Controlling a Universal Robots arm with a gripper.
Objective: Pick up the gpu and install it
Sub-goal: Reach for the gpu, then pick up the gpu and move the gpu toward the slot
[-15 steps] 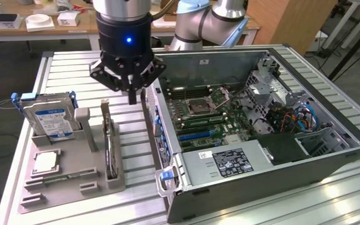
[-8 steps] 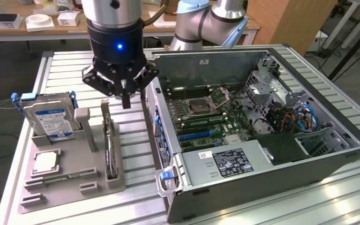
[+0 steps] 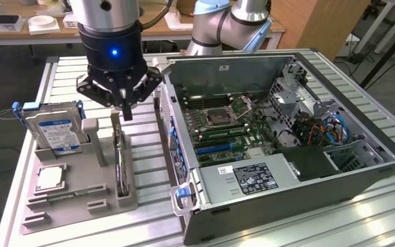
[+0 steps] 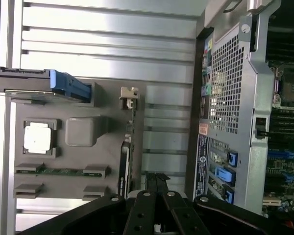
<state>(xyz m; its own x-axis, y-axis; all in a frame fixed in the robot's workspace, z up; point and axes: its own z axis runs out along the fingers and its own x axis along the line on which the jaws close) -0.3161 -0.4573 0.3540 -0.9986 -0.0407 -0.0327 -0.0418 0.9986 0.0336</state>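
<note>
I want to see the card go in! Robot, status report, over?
Gripper shut, holding nothing, above the table beside the holder. Gpu on edge in its slot, not lifted. Hard drive stands apart.

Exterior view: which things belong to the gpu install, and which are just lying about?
Job in hand:
gpu, standing on edge in the grey holder
gripper, shut, near the gpu's upper edge
open computer case

Lying about, in the same holder:
hard drive
processor chip
memory stick

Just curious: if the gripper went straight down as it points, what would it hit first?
Probably the table between the grey holder and the computer case, roughly below the gripper, though depth is unclear.
</note>
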